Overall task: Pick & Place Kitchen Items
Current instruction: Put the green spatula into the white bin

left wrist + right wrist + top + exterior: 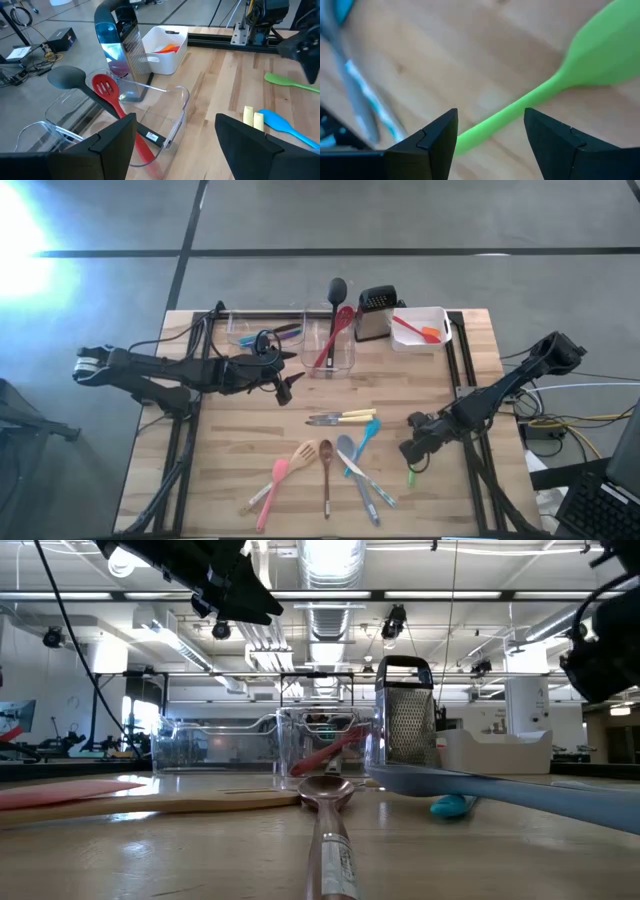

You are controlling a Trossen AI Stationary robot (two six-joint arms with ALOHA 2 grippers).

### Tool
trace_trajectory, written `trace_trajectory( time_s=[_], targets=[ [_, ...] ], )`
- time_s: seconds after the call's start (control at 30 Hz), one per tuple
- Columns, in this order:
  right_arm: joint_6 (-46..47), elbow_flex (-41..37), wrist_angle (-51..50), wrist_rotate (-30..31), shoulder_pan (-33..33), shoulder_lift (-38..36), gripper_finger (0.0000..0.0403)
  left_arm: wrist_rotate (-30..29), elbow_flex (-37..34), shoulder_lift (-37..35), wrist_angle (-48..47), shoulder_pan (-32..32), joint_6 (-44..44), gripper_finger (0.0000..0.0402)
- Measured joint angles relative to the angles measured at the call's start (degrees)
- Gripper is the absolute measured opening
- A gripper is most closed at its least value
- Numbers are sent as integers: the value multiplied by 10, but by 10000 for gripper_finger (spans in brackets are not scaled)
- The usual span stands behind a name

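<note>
Both arms are black and thin, built from long tubes with chunky joints. The left arm (170, 368) has a white patch near its far end and black cables looping along it. The right arm (505, 385) is all black. Each pincer has flat, angular black fingers (427, 145).

Grey floor (400, 220), ceiling lights (330, 560) glaring overhead.

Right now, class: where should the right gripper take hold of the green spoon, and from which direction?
Grip the slim handle, coming straight down. The green spoon lies flat on the table, its handle passing between the open fingers of the right gripper; the head is probably too broad.
</note>
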Motion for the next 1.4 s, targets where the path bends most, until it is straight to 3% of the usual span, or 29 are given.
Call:
trace_trajectory(
  time_s=[0.23, 0.37, 0.87, 1.4],
  targets=[
    [-37, 55, -160, 3, -30, 14, 219, 1, 3, -1, -1, 0, 7, 275],
    [-63, 60, -199, 23, -46, 23, 219, 1, 3, -1, -5, 0, 12, 275],
    [-265, 53, -193, 70, -119, 26, 219, 2, 3, -4, -6, 0, 21, 275],
    [-320, 54, -194, 122, -185, 26, 219, 2, 3, -4, -6, 0, 20, 275]
  ],
)
